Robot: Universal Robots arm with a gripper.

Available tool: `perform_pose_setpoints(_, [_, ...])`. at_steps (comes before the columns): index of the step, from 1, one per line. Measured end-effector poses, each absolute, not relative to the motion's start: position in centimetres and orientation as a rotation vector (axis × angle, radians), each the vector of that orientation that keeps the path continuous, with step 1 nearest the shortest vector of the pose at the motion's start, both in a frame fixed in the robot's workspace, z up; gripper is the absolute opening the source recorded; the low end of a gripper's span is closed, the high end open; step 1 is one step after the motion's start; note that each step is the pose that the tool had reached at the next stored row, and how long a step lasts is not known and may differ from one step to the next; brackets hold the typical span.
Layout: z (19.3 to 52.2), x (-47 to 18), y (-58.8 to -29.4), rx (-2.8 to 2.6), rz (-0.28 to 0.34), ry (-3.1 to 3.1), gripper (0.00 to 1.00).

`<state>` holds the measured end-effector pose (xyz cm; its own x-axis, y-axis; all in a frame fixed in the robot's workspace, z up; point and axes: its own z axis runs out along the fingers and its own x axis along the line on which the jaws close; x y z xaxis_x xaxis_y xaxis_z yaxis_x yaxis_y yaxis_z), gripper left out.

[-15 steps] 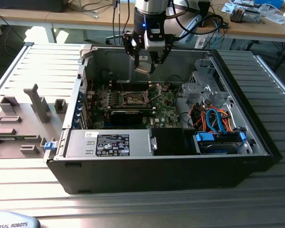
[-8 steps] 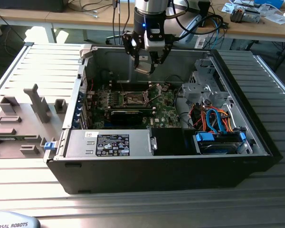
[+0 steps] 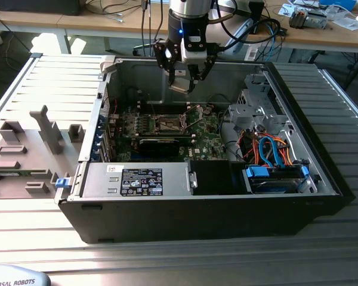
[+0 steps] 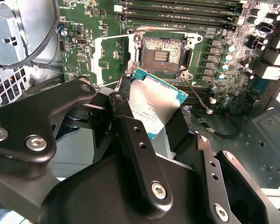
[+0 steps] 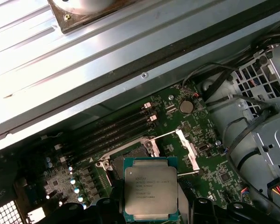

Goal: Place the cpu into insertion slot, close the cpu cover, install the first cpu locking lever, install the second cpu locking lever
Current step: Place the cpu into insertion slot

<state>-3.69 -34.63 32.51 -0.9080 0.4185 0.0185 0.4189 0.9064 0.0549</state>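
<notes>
My gripper [image 3: 183, 82] hangs inside the open computer case, above the motherboard [image 3: 167, 134], shut on the cpu [image 3: 182, 84]. In both wrist views the cpu [image 4: 151, 105] [image 5: 150, 189] is a silver-topped square chip with a green rim, clamped by its edges between the black fingers [image 4: 123, 100]. The insertion slot [image 4: 162, 50] [image 5: 133, 161] lies bare below and slightly ahead of the chip. The cpu cover [image 4: 97, 56] [image 5: 186, 147], a silvery open frame, is swung open beside the slot. A thin wire locking lever [image 4: 198, 98] stands released at the slot's edge.
A labelled grey power supply [image 3: 137, 179] and a drive bay with blue and orange cables [image 3: 274, 155] fill the near side of the case. Memory slots [image 5: 116, 126] run beside the socket. Grey fixtures [image 3: 42, 131] stand on the table at the exterior view's left.
</notes>
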Motion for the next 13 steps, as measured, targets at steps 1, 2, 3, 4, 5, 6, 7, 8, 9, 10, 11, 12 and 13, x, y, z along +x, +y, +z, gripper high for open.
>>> perform_pose_setpoints(1, [32.51,-3.69,-34.64,-0.673,-0.090,-3.061,0.54])
perform_pose_setpoints(2, [32.51,-3.69,-34.63,-0.682,-0.090,-3.059,0.54])
perform_pose_setpoints(3, [32.51,-3.69,-34.64,-0.689,-0.090,-3.058,0.54])
perform_pose_setpoints(4, [32.51,-3.69,-34.63,-0.689,-0.090,-3.058,0.54])
perform_pose_setpoints(5, [32.51,-3.69,-34.64,-0.690,-0.090,-3.058,0.54])
perform_pose_setpoints(6, [32.51,-3.69,-34.64,-0.691,-0.090,-3.057,0.54])
perform_pose_setpoints(7, [32.51,-3.69,-34.64,-0.691,-0.090,-3.057,0.54])
perform_pose_setpoints(8, [32.51,-3.69,-34.63,-0.692,-0.090,-3.057,0.54])
perform_pose_setpoints(9, [32.51,-3.69,-34.63,-0.694,-0.090,-3.057,0.54])
perform_pose_setpoints(10, [32.51,-3.69,-34.63,-0.694,-0.090,-3.057,0.54])
perform_pose_setpoints(11, [32.51,-3.69,-34.64,-0.695,-0.090,-3.056,0.54])
perform_pose_setpoints(12, [32.51,-3.69,-34.64,-0.696,-0.090,-3.056,0.54])
perform_pose_setpoints(13, [32.51,-3.69,-34.63,-0.697,-0.090,-3.056,0.54])
